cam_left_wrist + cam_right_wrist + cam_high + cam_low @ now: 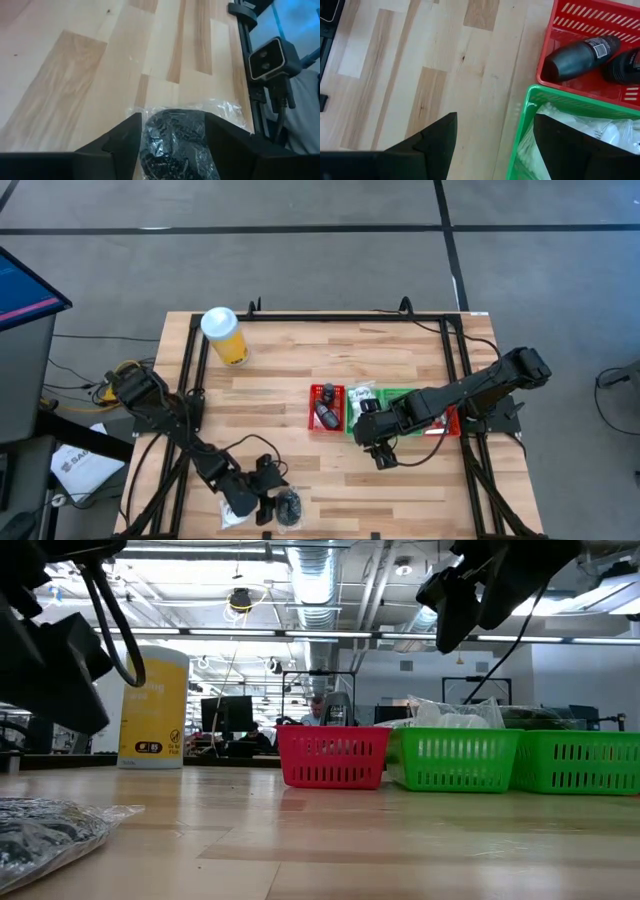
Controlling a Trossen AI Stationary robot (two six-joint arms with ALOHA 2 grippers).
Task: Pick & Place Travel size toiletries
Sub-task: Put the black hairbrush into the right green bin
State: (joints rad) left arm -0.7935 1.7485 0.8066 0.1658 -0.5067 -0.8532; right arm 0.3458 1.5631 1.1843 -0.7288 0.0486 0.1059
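A clear bag of black round pieces lies flat on the wood near the table's front edge, and shows low on the left in the low view. My left gripper is open, slants down over the bag and has one finger on each side of it. My right gripper is open and holds nothing. It hangs above the table by the near left corner of the green tray, right of centre. My left gripper has its two fingers standing on either side of the bag's black bulge, with the clear plastic edge spreading past them. I cannot tell whether the fingers touch the bag. The bag lies on the table.
A red tray with dark bottles stands left of the green tray, which holds white sachets. A yellow cylinder with a white lid stands at the far left. Black frame rails run along the table's sides. Bare wood lies between the two grippers.
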